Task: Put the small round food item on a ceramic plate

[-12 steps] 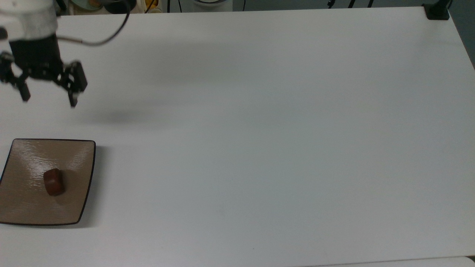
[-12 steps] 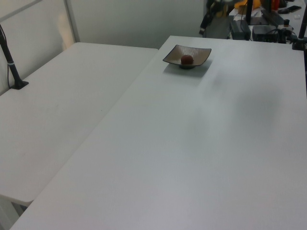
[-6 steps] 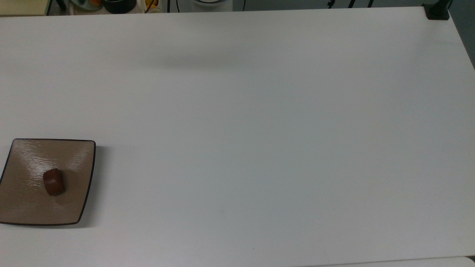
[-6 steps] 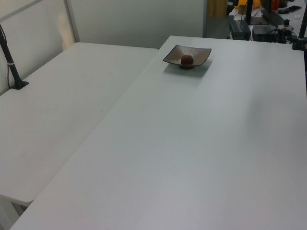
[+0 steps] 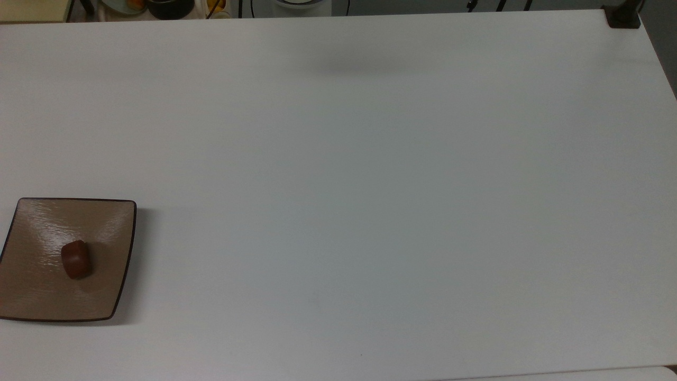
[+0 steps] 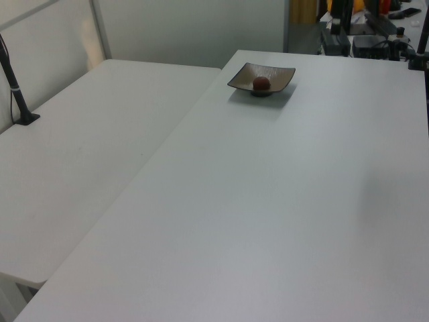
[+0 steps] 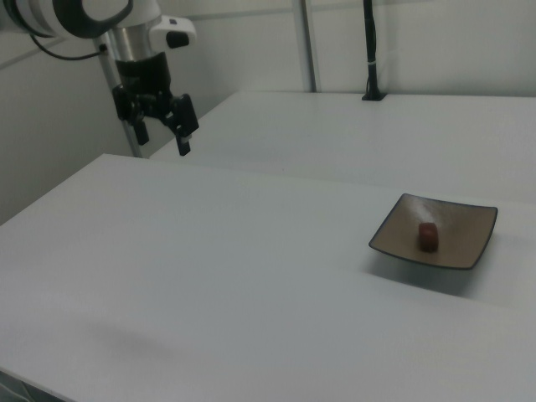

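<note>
Gripper (image 7: 162,134) withdrew, fingers spread; food item (image 5: 75,259) on plate (image 5: 31,296).

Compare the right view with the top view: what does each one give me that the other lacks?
Right view alone: the end effector, open and empty, hanging above the table's far edge at the right view's left, well away from the plate; also a black post on the neighbouring table.

Top view alone: a black clamp base at the table's corner, top view's upper right.

Both: the small round food item resting on the square ceramic plate on the white table.
</note>
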Robot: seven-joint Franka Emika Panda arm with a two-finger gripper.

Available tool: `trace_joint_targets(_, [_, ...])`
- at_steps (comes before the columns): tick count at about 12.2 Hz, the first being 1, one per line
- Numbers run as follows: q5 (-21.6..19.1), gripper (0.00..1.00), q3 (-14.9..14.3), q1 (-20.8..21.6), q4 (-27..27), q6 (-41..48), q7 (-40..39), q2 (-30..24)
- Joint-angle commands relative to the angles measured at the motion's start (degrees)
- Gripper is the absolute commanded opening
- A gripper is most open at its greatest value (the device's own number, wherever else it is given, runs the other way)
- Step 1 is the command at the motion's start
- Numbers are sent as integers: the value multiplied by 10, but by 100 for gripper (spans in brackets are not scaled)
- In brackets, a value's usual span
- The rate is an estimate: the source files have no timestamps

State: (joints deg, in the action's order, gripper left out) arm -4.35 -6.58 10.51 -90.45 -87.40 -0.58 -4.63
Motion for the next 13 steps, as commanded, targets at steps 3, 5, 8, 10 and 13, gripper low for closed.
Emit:
trace_joint_targets(3, [3,100,-7,17,-49,-97,-8,-4])
trace_joint_targets(5, [9,100,-5,16,-50,-142,-32,11])
trace_joint_targets(8, [15,100,-4,9,-48,-146,-74,19])
trace_joint_targets(10, [11,100,-4,9,-46,-145,-66,20])
trace_joint_targets(13, [10,100,-4,9,-45,-146,-66,20])
